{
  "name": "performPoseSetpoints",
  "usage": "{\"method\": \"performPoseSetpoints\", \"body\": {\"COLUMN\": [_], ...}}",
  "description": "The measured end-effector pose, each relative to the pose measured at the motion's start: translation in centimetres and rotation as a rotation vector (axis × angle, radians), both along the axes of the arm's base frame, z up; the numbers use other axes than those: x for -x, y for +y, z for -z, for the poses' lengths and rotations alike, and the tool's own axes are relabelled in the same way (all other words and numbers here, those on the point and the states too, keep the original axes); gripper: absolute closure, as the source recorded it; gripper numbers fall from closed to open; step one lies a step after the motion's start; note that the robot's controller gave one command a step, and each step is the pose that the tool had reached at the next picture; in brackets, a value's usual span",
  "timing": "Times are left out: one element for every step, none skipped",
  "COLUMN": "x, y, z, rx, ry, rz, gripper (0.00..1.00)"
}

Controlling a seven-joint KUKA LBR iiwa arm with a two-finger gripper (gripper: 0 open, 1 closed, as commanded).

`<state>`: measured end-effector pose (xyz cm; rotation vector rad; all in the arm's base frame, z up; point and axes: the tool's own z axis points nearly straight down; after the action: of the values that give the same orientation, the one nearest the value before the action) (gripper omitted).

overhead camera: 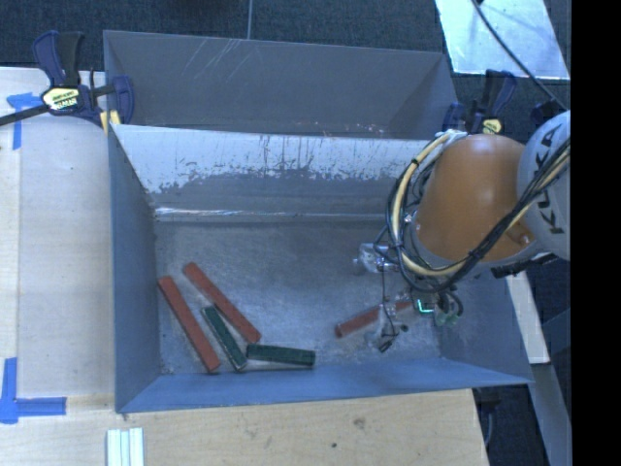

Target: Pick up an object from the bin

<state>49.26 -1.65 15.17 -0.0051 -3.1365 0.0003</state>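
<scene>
Right front of bin [291, 163]: gripper [393, 326] low at the floor, under the orange cover [466, 202].
Grip: cannot tell whether released or clenched.
Nearest thing: lone red-brown stick [357, 325], its right end meeting the gripper.
Left front: two red-brown sticks [221, 302], two dark green sticks [279, 355], lying together.
Writing: "KUKA" on the white arm [551, 178].

1 overhead view, tilted, onto bin [291, 163]
</scene>
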Motion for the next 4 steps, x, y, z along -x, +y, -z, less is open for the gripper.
{"method": "performPoseSetpoints", "body": {"x": [-2.4, -2.47, -2.53, -2.59], "y": [-4.0, -4.05, -4.07, -4.09], "z": [8.57, 8.54, 8.5, 8.49], "rx": [0.001, 0.0, 0.001, 0.001], "ry": [-0.002, -0.005, -0.006, -0.007], "rz": [0.022, 0.023, 0.023, 0.023], "gripper": [0.0, 0.0, 0.0, 0.0]}}
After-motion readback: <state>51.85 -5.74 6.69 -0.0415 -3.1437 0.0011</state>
